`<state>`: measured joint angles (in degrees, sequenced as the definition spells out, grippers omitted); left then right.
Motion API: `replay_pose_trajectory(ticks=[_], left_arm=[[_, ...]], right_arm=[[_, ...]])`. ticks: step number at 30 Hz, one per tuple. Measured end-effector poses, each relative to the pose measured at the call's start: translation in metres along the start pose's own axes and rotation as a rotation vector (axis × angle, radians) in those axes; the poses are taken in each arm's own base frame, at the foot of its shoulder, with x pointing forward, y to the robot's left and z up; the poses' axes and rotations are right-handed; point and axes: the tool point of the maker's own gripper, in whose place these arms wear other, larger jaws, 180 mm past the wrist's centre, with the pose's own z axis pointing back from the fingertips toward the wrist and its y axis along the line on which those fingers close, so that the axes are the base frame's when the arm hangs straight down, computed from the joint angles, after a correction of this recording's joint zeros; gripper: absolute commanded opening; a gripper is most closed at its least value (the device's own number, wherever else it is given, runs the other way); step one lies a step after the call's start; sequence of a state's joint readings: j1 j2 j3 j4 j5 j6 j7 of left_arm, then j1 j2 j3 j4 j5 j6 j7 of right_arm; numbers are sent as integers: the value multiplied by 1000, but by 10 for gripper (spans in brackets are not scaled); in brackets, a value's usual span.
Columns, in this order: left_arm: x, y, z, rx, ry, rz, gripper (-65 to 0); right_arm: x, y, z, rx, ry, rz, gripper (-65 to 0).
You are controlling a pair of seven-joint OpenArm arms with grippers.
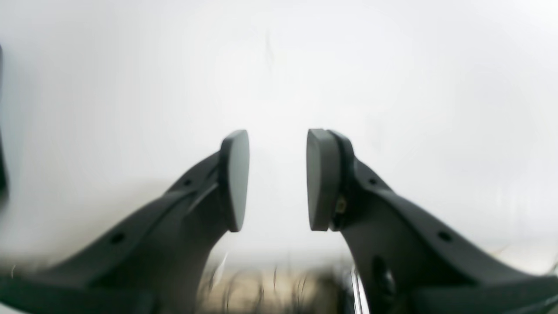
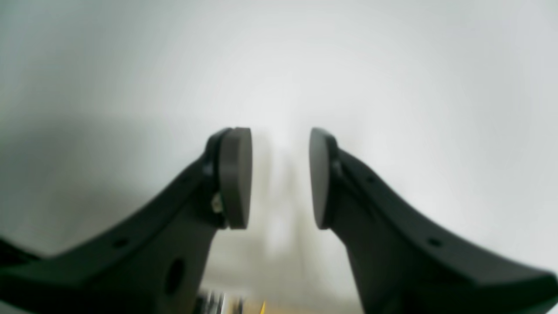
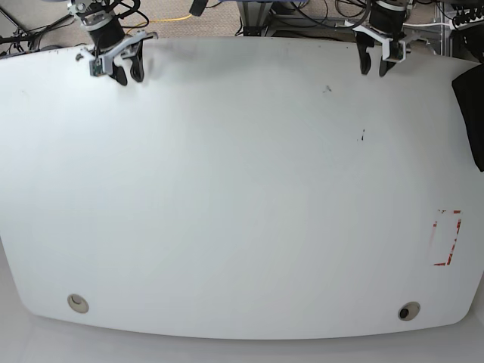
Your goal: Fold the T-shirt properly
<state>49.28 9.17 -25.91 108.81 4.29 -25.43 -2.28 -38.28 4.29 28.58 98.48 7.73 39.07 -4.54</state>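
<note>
Left wrist view: the left gripper (image 1: pixel 277 179) pointed at a blurred white table (image 1: pixel 392 87). Its two dark pads (image 1: pixel 235 179) stood apart with a clear gap of bare white surface between them; nothing was held. The T-shirt showed only as a dark edge at the left border of this view.

Right wrist view: the right gripper (image 2: pixel 280 179) faced the same white table (image 2: pixel 130 65), also blurred. Its pads (image 2: pixel 237 176) were parted by a moderate gap, and nothing sat between them. No cloth was visible here.

Base view: the table (image 3: pixel 242 197) filled most of the picture. The right gripper (image 3: pixel 126 72) hung at the far edge on the picture's left side, and the left gripper (image 3: pixel 373 66) hung at the far edge on the picture's right side. Both had their fingers parted and held nothing. The T-shirt (image 3: pixel 470 113) showed only as a black patch at the picture's right border, at the table's right edge, well apart from both grippers. A red-marked rectangle (image 3: pixel 448 240) lay on the table near the right edge, below the black patch. Two round holes (image 3: pixel 77 303) sat near the near edge.
</note>
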Motion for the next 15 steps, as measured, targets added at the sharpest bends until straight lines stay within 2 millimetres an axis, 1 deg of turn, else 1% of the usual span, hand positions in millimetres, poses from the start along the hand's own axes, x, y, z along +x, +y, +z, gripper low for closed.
replay_pose_trajectory(ticks=[2, 3, 5, 7, 9, 11, 13, 15], left_arm=[[-20, -3, 18, -5, 68, 1, -454], [-31, -6, 29, -15, 110, 2, -454], [-44, -13, 42, -37, 154, 11, -456], [-65, -17, 59, -48, 221, 30, -465], [-84, -18, 68, -43, 266, 74, -475], [-109, -20, 74, -34, 326, 111, -478], [-135, -25, 76, -48, 383, 148, -478], [-164, -32, 73, -89, 444, 169, -478]], right_arm=[[-17, 7, 18, 1, 52, -12, -438], [-24, 13, 27, 6, 69, -26, -439], [-34, 24, 40, 12, 85, -70, -439], [-51, 37, 58, 37, 125, -113, -439], [-65, 39, 75, 28, 154, -148, -439], [-81, 39, 90, 9, 198, -172, -439], [-103, 47, 97, 13, 256, -209, -439], [-123, 60, 97, 35, 293, -264, -439]])
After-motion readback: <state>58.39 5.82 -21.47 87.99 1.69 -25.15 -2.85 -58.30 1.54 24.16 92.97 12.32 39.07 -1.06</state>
